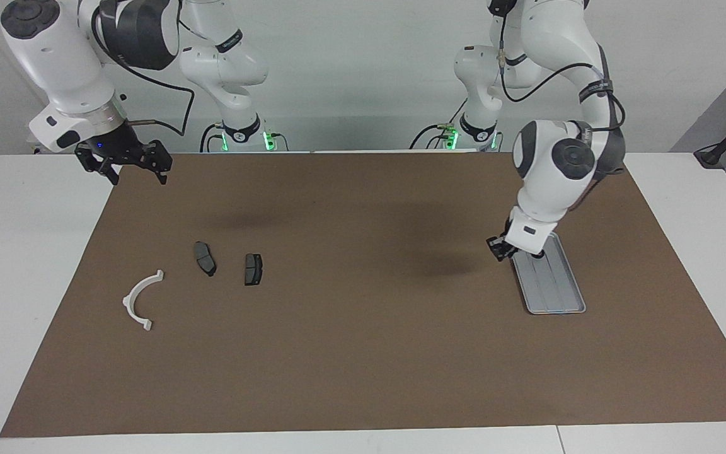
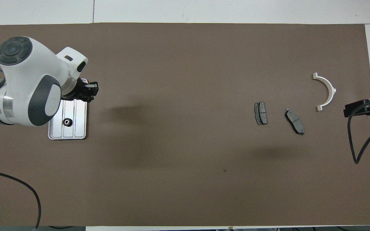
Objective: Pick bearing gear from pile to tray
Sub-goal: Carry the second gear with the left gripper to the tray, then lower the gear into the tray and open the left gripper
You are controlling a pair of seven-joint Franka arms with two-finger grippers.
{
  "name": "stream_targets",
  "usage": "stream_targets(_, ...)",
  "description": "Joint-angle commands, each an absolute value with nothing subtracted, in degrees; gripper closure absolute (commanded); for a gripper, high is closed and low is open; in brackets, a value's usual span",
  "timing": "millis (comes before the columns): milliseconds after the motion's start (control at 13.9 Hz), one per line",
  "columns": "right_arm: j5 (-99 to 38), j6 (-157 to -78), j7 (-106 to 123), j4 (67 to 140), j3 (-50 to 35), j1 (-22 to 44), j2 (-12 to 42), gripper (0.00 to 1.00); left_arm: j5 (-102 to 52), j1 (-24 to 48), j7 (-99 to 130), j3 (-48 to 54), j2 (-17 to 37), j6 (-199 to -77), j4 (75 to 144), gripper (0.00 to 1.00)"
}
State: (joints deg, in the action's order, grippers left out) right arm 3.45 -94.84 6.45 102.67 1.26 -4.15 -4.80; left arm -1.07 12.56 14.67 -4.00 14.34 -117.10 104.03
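Black bearing gear [image 2: 67,122] lies in the silver tray [image 2: 79,113]. Left gripper [image 1: 500,247] hovers over the tray's rim, its fingers' state unreadable. Toward the right arm's end lie two brake pads [image 1: 205,258] [image 1: 253,269] and a white bracket [image 1: 141,300]; right gripper [image 1: 125,165] waits, fingers released.

A brown mat [image 1: 363,353] carries the tray [image 1: 558,296], two brake pads [image 1: 205,258] and a white bracket [image 1: 139,299].

We see the left arm's wrist covering part of the tray [image 2: 75,110] in the overhead view, and the left gripper [image 1: 500,248] too small to read. The right gripper [image 2: 363,108] is cut off by the overhead picture's edge.
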Motion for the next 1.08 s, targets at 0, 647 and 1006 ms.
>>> stream_targets(0,3.8,-96.4,6.1,104.8,0.9,-4.5,-6.5,0.00,-0.6,8.1,6.9,-3.0,14.1,-125.0,107.7,1.00)
stream_targets(647,3.5,-96.6,6.1,104.8,0.8,-4.3,-6.5,0.00,-0.5,3.8,-1.3,-3.1,21.0,-131.7,107.8,1.00)
stream_targets(1006,3.5,-96.6,6.2,104.8,0.9,-4.3,-6.5,0.00,-0.4,3.5,-3.5,-3.2,21.8,-132.8,109.2,1.00)
